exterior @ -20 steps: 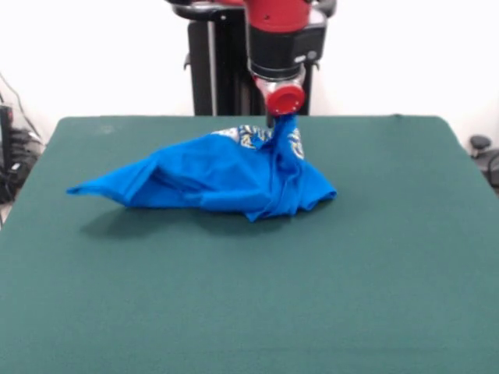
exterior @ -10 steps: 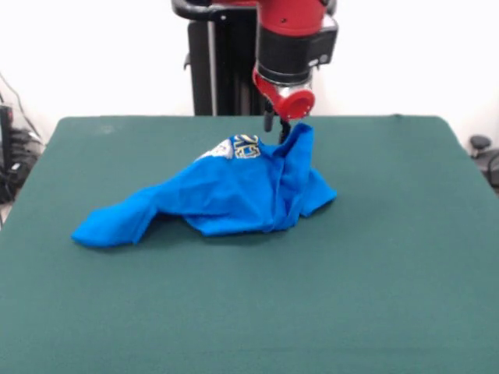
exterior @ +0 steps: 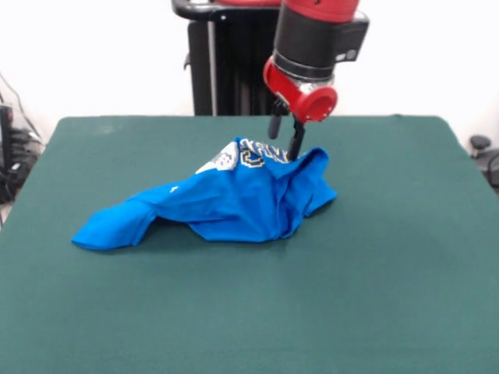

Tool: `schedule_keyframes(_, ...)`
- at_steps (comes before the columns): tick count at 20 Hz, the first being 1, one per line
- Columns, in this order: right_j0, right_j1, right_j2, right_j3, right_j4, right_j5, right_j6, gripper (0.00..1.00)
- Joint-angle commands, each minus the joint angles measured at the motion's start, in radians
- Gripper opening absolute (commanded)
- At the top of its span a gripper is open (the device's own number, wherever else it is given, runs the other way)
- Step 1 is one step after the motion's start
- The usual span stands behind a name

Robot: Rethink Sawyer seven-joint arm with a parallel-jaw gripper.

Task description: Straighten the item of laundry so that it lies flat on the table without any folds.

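The item of laundry point(exterior: 234, 199), a bright blue T-shirt, lies bunched on the table point(exterior: 374, 273) a little behind its middle. One long fold trails to the left. A strip of white-grey print point(exterior: 249, 153) shows at its far top edge. My gripper point(exterior: 285, 146) stands just above that far edge, tilted, with its two black fingers apart. One finger point(exterior: 296, 140) reaches down to the raised fold of cloth at the right. No cloth hangs between the fingers.
The robot's black pedestal point(exterior: 226, 70) stands behind the table's far edge. Cables and dark equipment point(exterior: 12, 156) sit off the left side, and a dark object point(exterior: 483, 152) off the right.
The gripper has moved right and tilted. The lifted peak of the shirt has dropped from the fingers and the cloth has settled lower, its left fold slumped onto the table.
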State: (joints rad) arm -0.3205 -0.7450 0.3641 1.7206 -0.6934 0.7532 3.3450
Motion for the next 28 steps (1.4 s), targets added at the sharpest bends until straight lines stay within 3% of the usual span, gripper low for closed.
schedule_keyframes(1, 0.034, 0.032, -0.017, -0.116, -0.051, 0.095, -0.187, 1.0)
schedule_keyframes(13, -0.012, 0.01, 0.014, -0.124, -0.005, 0.138, -0.282, 1.0)
schedule_keyframes(21, -0.044, 0.185, 0.019, -0.198, -0.098, 0.027, -0.314, 1.0)
schedule_keyframes(28, -0.173, 0.304, 0.202, -0.27, -0.119, 0.051, -0.742, 1.0)
